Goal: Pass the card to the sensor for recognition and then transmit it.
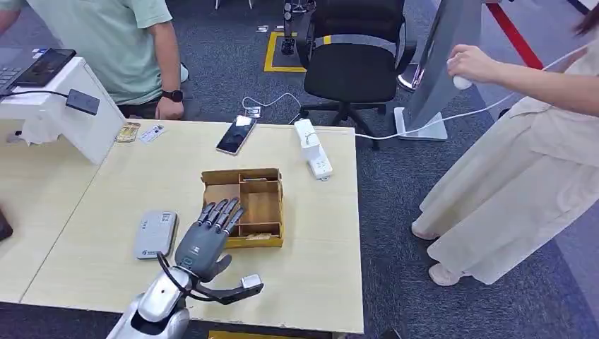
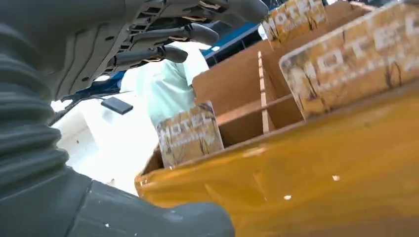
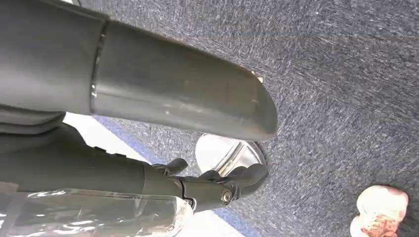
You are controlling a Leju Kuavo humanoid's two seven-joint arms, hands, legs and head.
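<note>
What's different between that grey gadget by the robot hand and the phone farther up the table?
The grey gadget is light grey with rounded corners; the phone is slimmer, with a dark glossy screen. The gadget lies beside the left robot hand; the phone lies near the table's far edge. Both lie flat.

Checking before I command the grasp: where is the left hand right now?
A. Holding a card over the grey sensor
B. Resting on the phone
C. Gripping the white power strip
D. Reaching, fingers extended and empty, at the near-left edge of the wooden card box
D: in the head view the left hand holds nothing, its fingers stretched to the wooden card box, with the grey sensor lying beside it.
</note>
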